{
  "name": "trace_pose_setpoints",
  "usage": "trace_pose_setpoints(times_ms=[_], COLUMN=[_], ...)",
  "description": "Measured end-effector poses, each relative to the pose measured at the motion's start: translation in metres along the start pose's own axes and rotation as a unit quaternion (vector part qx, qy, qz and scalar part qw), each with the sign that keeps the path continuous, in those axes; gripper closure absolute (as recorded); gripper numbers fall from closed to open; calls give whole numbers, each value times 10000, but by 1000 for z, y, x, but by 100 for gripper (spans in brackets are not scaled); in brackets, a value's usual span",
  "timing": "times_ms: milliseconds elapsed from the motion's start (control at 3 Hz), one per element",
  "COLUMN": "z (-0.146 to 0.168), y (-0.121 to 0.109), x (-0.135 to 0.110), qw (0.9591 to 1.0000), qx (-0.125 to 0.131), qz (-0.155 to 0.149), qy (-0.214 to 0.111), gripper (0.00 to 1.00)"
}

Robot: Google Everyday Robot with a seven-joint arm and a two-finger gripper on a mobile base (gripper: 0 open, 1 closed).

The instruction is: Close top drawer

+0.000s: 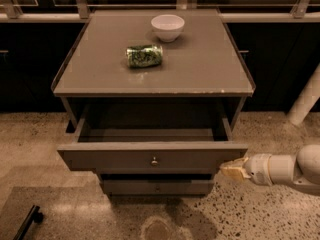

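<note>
The top drawer (125, 158) of the grey-brown cabinet stands pulled out toward me, its inside empty, with a small round metal knob (154, 160) at the centre of its flat front. My gripper (231, 169) comes in from the right on a white arm. Its tan tip sits at the right end of the drawer front, touching or nearly touching it.
On the cabinet top (200, 69) a green can (144, 55) lies on its side and a white bowl (167, 27) stands behind it. A lower drawer front (157, 186) shows under the open one. A white post (305, 104) stands at right; a black handle (27, 221) lies on the speckled floor at left.
</note>
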State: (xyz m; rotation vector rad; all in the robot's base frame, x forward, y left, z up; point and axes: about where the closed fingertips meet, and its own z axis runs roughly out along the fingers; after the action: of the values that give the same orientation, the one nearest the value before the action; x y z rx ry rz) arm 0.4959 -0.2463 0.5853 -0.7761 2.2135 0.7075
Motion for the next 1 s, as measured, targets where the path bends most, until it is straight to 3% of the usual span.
trace_pose_setpoints(times_ms=[333,667,1000], z=[0,12,13], y=[0,-15,-14], x=[0,-39,-41], qw=[10000,9989,9987], qx=[1,295,314], qz=[-1,-359,-383], qy=[0,-103,-112], gripper=[100,100,100])
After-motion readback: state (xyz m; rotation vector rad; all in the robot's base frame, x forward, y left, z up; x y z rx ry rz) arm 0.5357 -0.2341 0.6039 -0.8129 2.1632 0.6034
